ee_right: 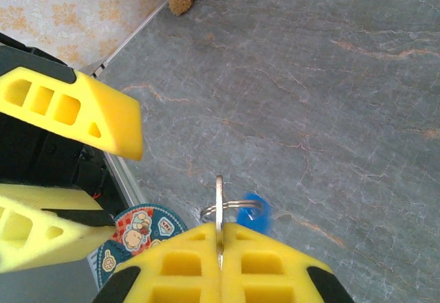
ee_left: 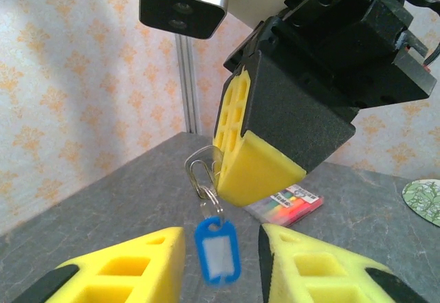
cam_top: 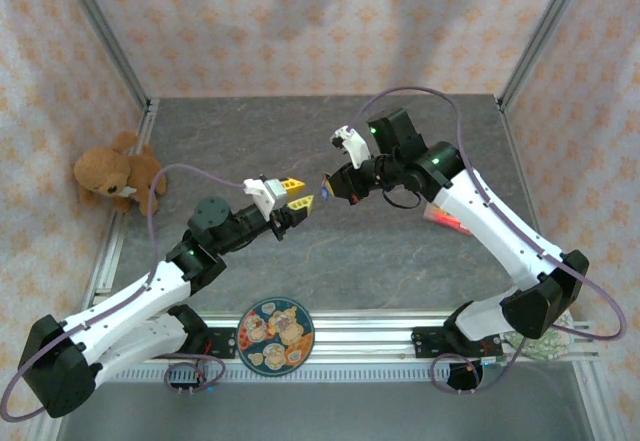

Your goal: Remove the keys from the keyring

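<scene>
My right gripper is shut on the keys, one thin pale metal blade seen edge-on between its yellow pads. The keyring's metal ring threads through it, and its blue tag hangs below, blurred. In the left wrist view the tag dangles from the ring under the right gripper's fingers, between my left gripper's yellow fingers without touching them. My left gripper is open. From above, the left gripper and right gripper meet tip to tip over the mid table.
A teddy bear sits at the left wall. A round cartoon-print plate lies at the near edge. A pack of coloured markers lies under the right arm. A floral disc is near the right base. Metal frame posts stand at the corners.
</scene>
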